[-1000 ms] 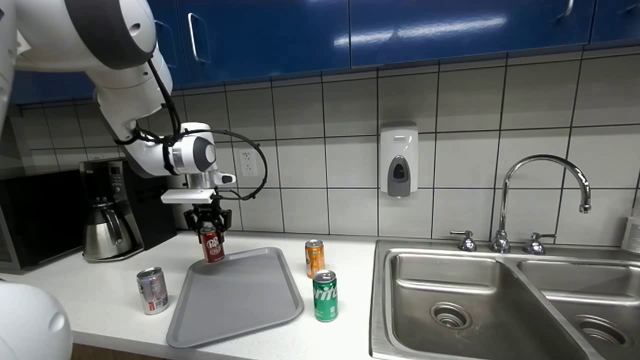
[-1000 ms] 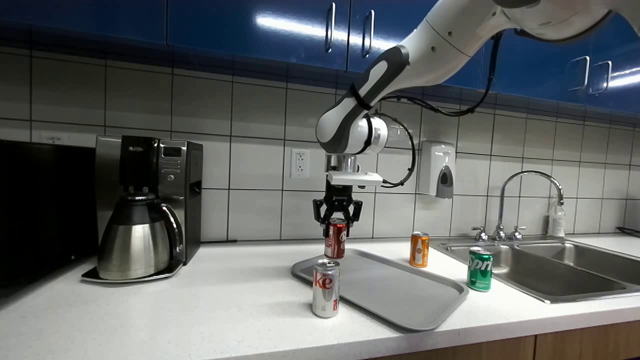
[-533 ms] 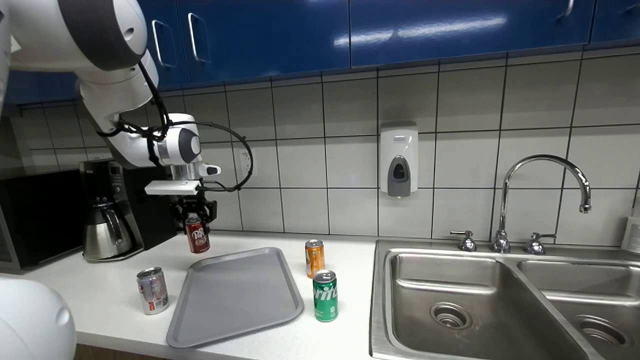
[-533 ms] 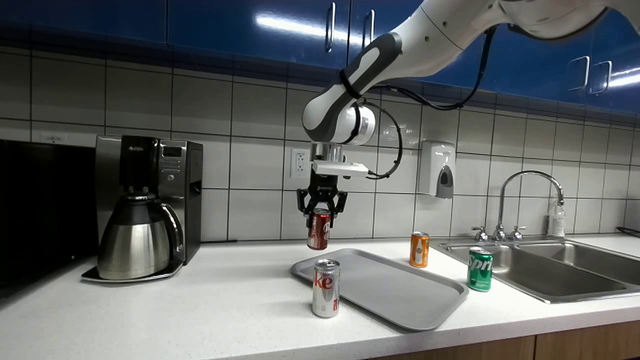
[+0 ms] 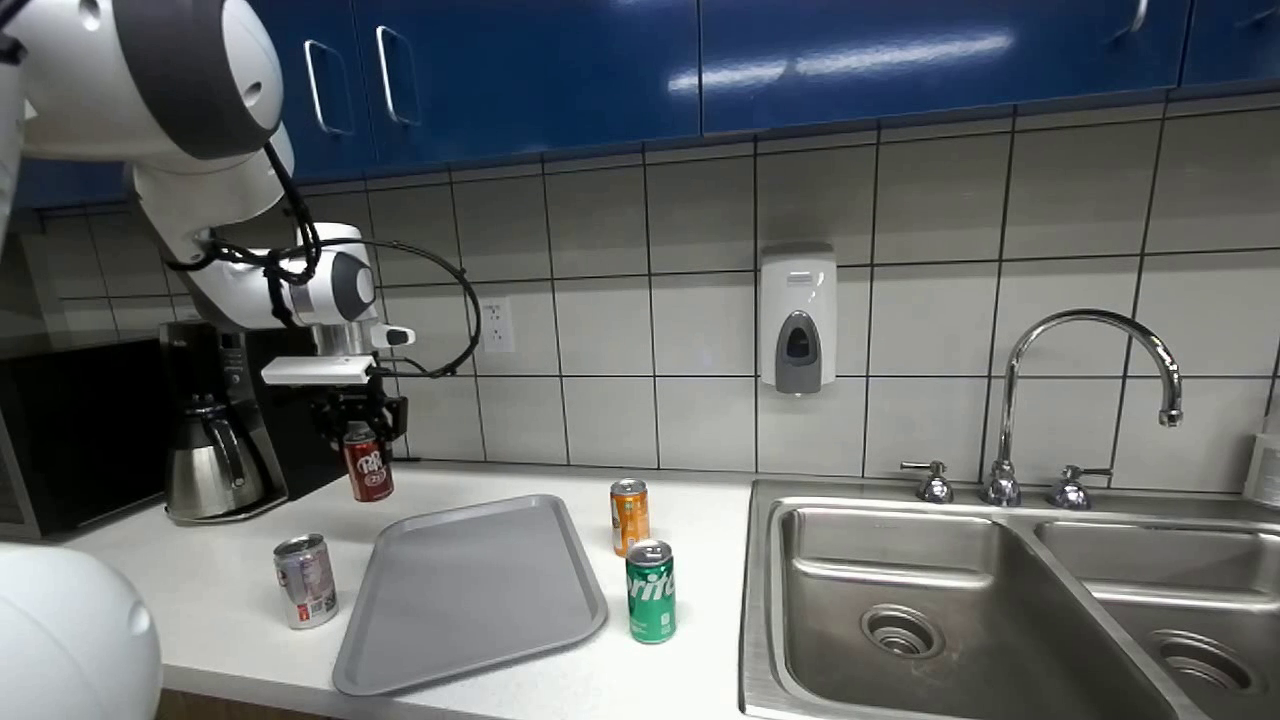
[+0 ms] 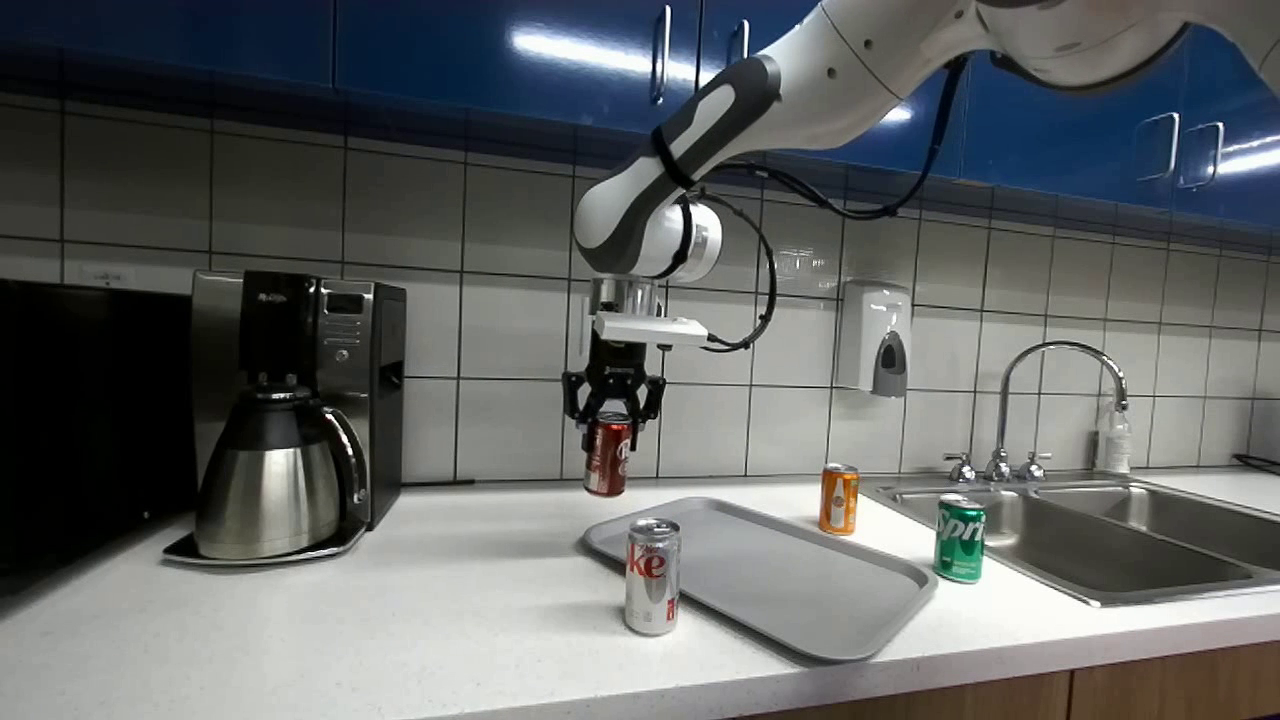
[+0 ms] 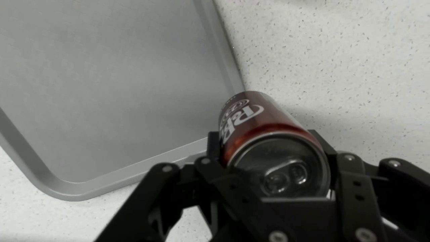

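Observation:
My gripper (image 6: 612,443) is shut on a dark red Dr Pepper can (image 6: 606,468), with a finger on either side of its upper part. The can hangs nearly upright above the counter, just left of the far end of a grey tray (image 5: 480,590) in both exterior views. From the wrist, the can's lid faces me and its red side (image 7: 268,111) overlaps the tray's edge in the picture. A silver Diet Coke can (image 6: 652,580) stands on the counter beside the tray. Across the tray stand an orange can (image 5: 630,518) and a green Sprite can (image 5: 651,597).
A coffee maker with a steel carafe (image 6: 270,480) stands left of the gripper, beside a black appliance (image 6: 95,420). A steel sink (image 5: 900,560) with a tall faucet (image 5: 1010,400) lies to the right. Blue cabinets (image 5: 530,70) hang above, and a soap dispenser (image 5: 797,320) is on the tiled wall.
The gripper has carried the red can leftward and slightly up in both exterior views, away from the tray's far corner. The tray and the other cans have stayed put.

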Tool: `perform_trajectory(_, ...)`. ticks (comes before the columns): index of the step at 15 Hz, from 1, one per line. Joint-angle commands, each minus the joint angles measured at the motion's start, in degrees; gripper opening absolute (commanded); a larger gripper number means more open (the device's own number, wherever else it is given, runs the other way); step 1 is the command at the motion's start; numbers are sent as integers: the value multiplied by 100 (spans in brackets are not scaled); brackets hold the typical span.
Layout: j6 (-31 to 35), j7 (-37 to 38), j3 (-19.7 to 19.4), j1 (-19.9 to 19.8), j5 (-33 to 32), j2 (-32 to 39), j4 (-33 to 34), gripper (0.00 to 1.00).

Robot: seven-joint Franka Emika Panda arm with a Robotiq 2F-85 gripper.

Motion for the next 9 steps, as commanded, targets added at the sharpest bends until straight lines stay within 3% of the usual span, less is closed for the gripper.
perform_trajectory(1,-355,115,74,16,-117,132,401,38)
perform_trajectory(9,-459,127,99,26,-58,234,562,38)
